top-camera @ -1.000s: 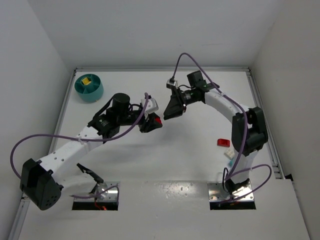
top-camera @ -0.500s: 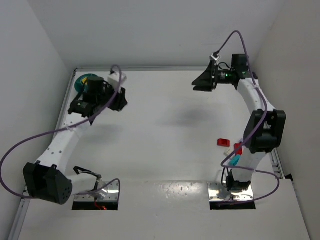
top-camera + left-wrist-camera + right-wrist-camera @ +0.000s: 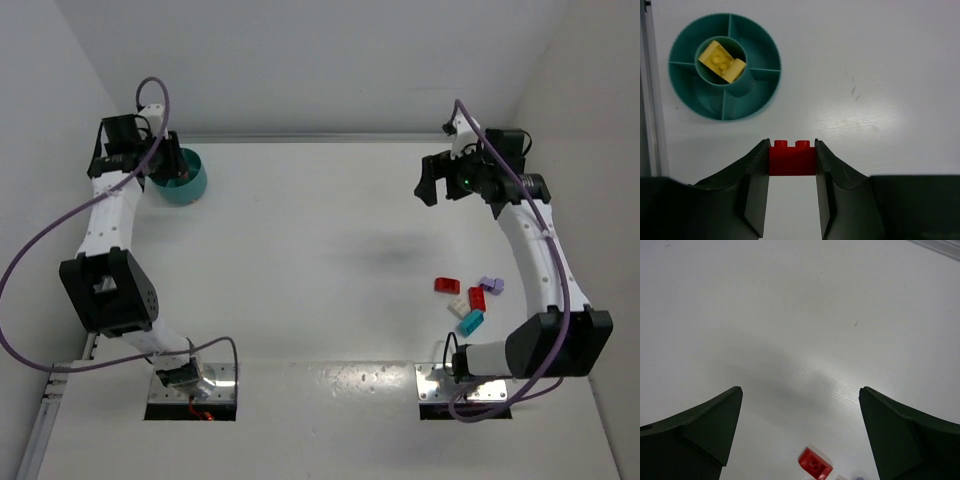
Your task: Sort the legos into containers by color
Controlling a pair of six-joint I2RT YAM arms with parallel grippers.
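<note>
A red lego (image 3: 792, 159) is pinched between my left gripper's (image 3: 792, 151) fingertips, studs facing away. It hangs over bare table just beside the teal container (image 3: 771, 75). The container's round middle cup holds a yellow lego (image 3: 721, 61); its outer compartments look empty. From above, the left gripper (image 3: 158, 165) is at the container (image 3: 192, 186) in the back left corner. My right gripper (image 3: 428, 180) is raised at the back right, open wide and empty (image 3: 800, 392). Below it lies a red lego (image 3: 815, 464).
Loose legos lie together at the right: two red (image 3: 446, 284) (image 3: 477, 297), a purple (image 3: 490, 285), a pale one (image 3: 458, 308) and a cyan one (image 3: 470, 322). A metal rail (image 3: 650, 95) runs along the table's left edge close to the container.
My left arm has swung from the table's middle to the back left corner with the red lego. My right arm has pulled back to the right and its jaws have opened wide.
</note>
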